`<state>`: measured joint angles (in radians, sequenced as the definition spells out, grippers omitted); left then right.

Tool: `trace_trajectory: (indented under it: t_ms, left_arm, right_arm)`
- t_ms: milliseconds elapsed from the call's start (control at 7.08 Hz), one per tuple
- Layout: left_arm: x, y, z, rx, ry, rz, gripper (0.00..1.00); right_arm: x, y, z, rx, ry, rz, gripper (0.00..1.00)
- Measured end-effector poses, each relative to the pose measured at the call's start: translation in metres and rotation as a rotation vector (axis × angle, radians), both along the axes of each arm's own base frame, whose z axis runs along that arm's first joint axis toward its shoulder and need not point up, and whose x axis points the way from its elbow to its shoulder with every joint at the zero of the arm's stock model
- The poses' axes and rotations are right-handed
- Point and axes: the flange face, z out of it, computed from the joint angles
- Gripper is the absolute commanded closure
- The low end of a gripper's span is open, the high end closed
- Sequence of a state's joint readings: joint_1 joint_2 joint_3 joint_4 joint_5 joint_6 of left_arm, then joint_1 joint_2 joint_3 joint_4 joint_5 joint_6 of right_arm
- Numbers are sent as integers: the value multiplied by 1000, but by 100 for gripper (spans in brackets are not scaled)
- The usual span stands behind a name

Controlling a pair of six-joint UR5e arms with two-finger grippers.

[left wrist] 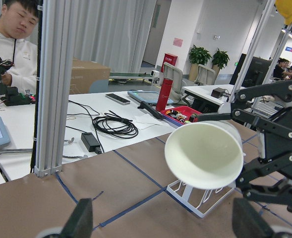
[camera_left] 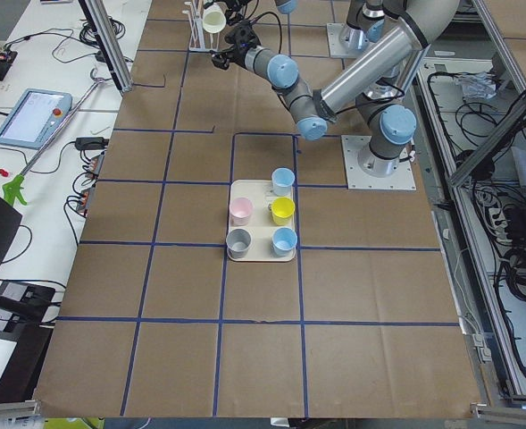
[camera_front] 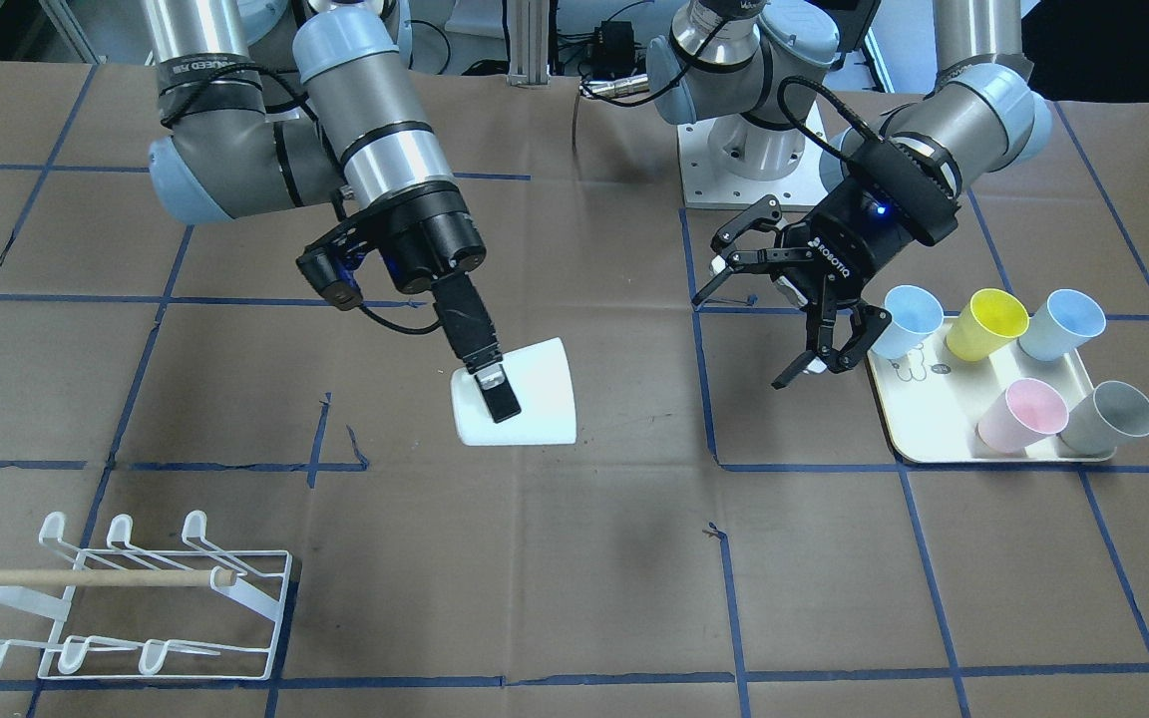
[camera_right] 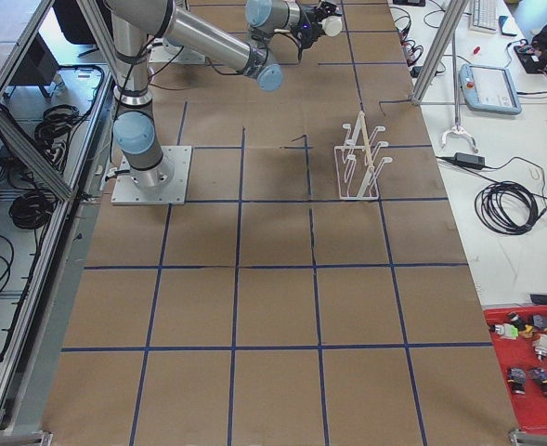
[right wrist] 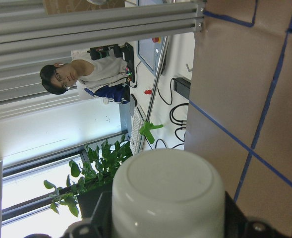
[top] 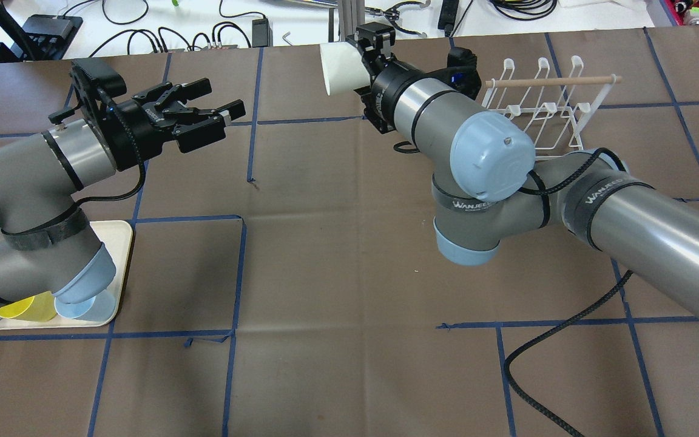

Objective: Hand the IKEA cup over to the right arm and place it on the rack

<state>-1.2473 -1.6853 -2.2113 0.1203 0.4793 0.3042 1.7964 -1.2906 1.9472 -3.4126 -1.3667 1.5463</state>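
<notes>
The right gripper (camera_front: 497, 391) has its fingers closed across the wall of the white cup (camera_front: 535, 389). The cup hangs on its side above the middle of the counter (camera_front: 584, 558), mouth toward the left gripper (camera_front: 744, 337), whose fingers stand wide and empty, well apart from it. The step in hand is judged to be carriage to the rack (camera_front: 86, 576). Turn the mouth downward before descent, centre it over one free prong, lower slowly, and release only once the prong bears the cup.
</notes>
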Motion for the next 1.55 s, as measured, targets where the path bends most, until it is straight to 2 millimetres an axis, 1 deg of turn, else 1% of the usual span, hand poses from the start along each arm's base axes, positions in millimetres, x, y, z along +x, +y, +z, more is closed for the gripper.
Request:
trace_trajectory:
  t_ms: [141,424,565,706,847,989,1130,1271,1412,1553]
  left_arm:
    - [8,-7,-4,47,-12,69,1]
    - [30,-29,-5,177,-66,317,0]
    - [42,-40,-3,246,-105,428,0]
    - [50,-52,3,323,-143,501,0]
    - [54,-67,13,420,-187,559,0]
    - [50,-81,23,524,-239,612,0]
    - [39,-91,37,643,-300,658,0]
    - [27,-95,53,762,-346,690,0]
    - [16,-94,69,871,-376,706,0]
    - [9,-87,86,959,-399,705,0]
  right_arm:
    - [-26,-14,3,-75,152,13,91]
    - [-79,-39,9,-213,532,37,91]
    - [-105,-50,10,-255,710,52,91]
    - [-127,-61,6,-280,863,75,91]
    - [-144,-80,-2,-298,998,108,91]
    - [-158,-101,-11,-317,1088,127,92]
    - [-169,-123,-21,-341,1149,132,93]
    - [-182,-142,-35,-355,1207,141,93]
    - [-196,-154,-51,-349,1256,155,93]
    - [-208,-159,-67,-329,1286,171,93]
